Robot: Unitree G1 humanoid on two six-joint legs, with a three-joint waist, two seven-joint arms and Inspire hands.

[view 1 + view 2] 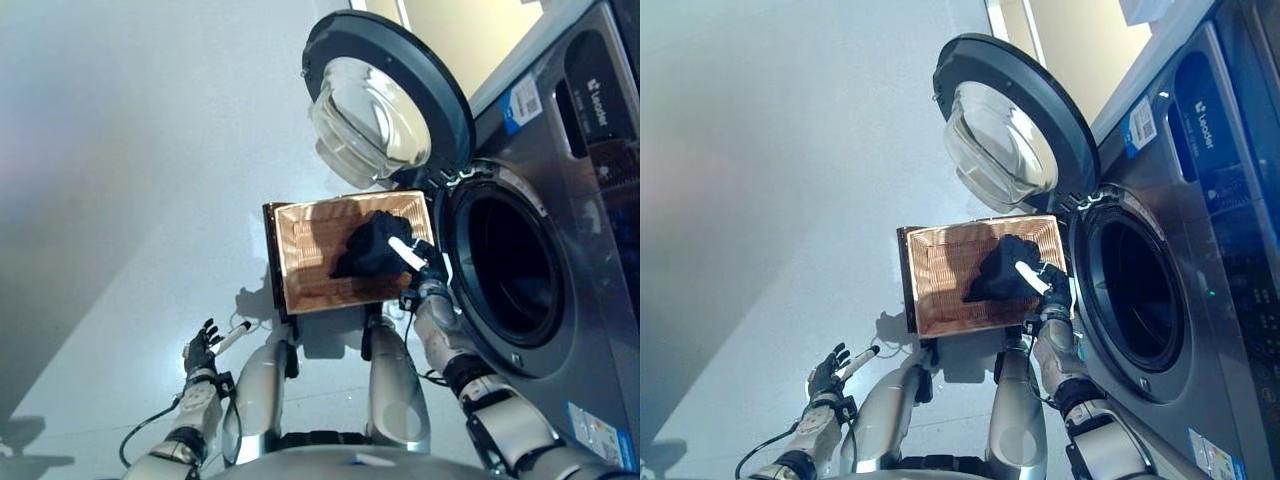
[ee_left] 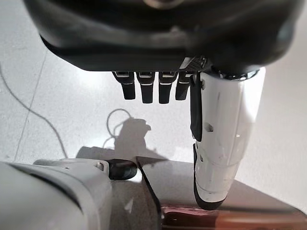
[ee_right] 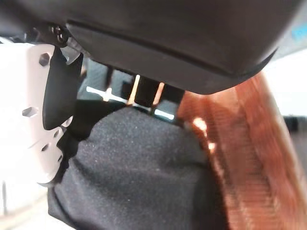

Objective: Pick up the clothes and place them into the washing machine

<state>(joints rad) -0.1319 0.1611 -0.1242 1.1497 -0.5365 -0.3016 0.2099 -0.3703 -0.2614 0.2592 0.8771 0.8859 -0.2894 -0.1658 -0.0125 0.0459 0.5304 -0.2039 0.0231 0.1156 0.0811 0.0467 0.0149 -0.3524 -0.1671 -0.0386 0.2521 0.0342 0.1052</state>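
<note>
Head views (left and right eye): black clothes (image 1: 372, 250) lay bunched in the woven basket (image 1: 300, 260) on a raised stand, just beside the washing machine (image 1: 560, 200), whose door (image 1: 385, 95) stood swung wide, leaving the drum (image 1: 515, 265) clear. The right hand (image 1: 425, 262) sat on the clothes at the basket's drum-side edge; the left hand (image 1: 203, 350) hung low over bare floor, well apart from the work.

Left wrist view: the left hand (image 2: 153, 86) carried nothing, its fingers hanging relaxed and spread.

Right wrist view: the right hand (image 3: 53, 96) pressed against the dark cloth (a soft, matte knit), white-covered thumb on one side, fingers reaching past the far side of the mound; whether they had closed on it could not be told.

Handling: the bundle looked light, limp and non-slippery; a hold gathered at the top of the mound would likely lift it whole, though loose ends might trail over the basket rim.
</note>
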